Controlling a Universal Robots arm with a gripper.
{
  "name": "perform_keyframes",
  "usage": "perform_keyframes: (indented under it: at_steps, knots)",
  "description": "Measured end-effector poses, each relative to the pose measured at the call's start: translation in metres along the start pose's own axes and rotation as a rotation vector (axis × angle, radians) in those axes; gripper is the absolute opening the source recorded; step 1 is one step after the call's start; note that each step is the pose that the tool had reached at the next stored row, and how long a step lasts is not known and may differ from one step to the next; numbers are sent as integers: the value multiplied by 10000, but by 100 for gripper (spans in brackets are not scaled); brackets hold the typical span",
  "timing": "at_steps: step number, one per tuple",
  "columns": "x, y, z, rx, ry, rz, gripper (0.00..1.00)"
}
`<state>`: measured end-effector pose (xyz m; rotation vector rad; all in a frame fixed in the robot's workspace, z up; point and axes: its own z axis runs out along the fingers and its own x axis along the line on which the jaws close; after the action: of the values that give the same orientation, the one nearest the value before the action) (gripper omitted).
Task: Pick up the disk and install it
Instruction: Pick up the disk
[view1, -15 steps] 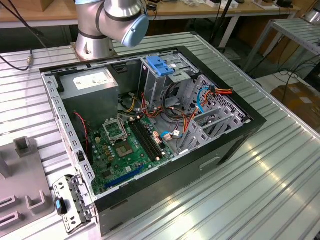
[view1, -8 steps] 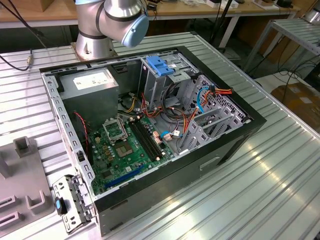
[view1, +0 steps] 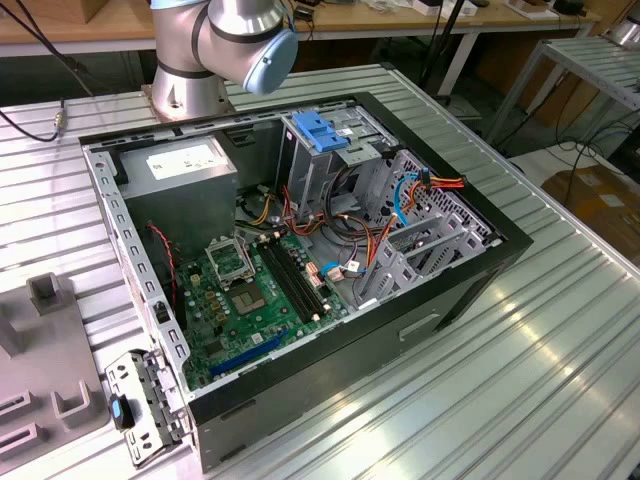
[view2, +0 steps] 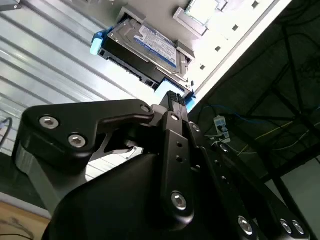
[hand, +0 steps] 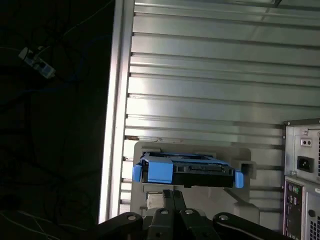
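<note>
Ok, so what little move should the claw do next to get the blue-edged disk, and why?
Probably open up first. In the first wrist view the claw looks shut on nothing. The disk lies well below it, untouched, in its grey holder on the ribbed table. While shut, the claw likely couldn't fit around the disk's blue rails.

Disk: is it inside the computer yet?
Not yet. Nothing looks done: the disk sits in its grey holder on the ribbed table, outside the open computer case. In hand: the gripper is still well above the disk. Left: picking it up and installing it.
</note>
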<state>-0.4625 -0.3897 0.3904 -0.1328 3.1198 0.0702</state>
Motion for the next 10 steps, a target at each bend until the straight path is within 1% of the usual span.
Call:
perform_keyframes:
  at_steps: [2,3,4,5,6,9,10]
  knots:
    - [0,0,0,-11,25,-562,11]
    - [0,0,1,-14,33,-741,11]
    - [0,0,2,-22,52,-1150,11]
    - [0,0,4,-28,63,-1422,11]
    - [0,0,7,-36,81,-1830,11]
    - [-2,-1,14,-54,124,-2766,11]
    - [-7,-2,16,-58,134,-2999,11]
